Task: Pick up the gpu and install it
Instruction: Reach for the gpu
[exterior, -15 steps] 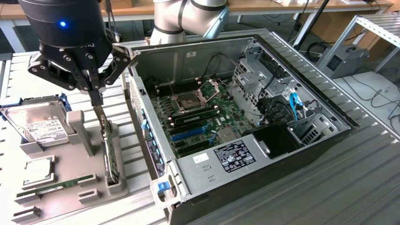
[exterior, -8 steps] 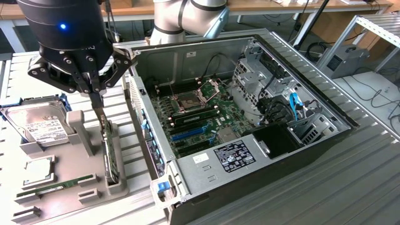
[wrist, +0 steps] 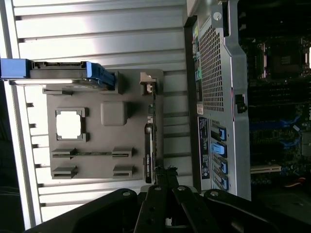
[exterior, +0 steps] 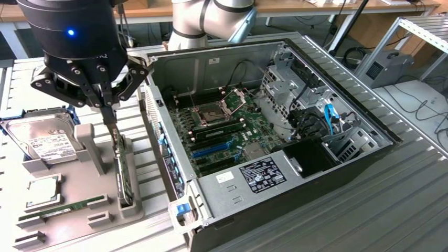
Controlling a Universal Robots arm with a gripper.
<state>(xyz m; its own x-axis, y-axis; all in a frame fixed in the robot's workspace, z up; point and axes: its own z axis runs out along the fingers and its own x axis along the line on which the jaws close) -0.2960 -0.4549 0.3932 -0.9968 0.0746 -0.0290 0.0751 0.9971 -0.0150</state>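
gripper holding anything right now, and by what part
Nothing held: the gripper is shut, just above the gpu standing on edge in the gray holder.

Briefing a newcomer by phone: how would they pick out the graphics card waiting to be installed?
Start at the open black computer case; beside it, on the exterior view's left, sits a grey parts holder. In the holder's slot nearest the case stands the gpu, a thin black card on edge. Its neighbours are a silver labelled hard drive, a square processor and a green memory stick.
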